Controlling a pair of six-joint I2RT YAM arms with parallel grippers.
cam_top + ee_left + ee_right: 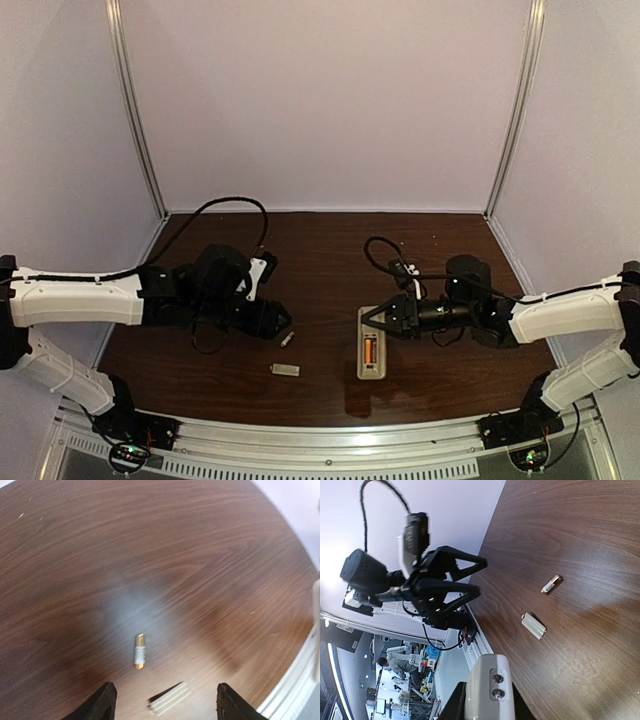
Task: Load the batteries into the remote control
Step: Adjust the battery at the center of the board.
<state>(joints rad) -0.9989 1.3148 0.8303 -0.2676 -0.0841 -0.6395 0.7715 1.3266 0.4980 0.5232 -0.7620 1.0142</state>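
Remote control (372, 373): one battery (370, 350) seated inside. Right hand (370, 320) pinches remote control; left hand (288, 320) spread.

White arm links (70, 300), black joints (165, 295), looping black cables (240, 199)

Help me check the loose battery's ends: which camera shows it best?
Left wrist: the battery lies close and near centre, gold ends and pale wrap distinct. Top external shows only a tiny speck; right wrist shows it small and distant.
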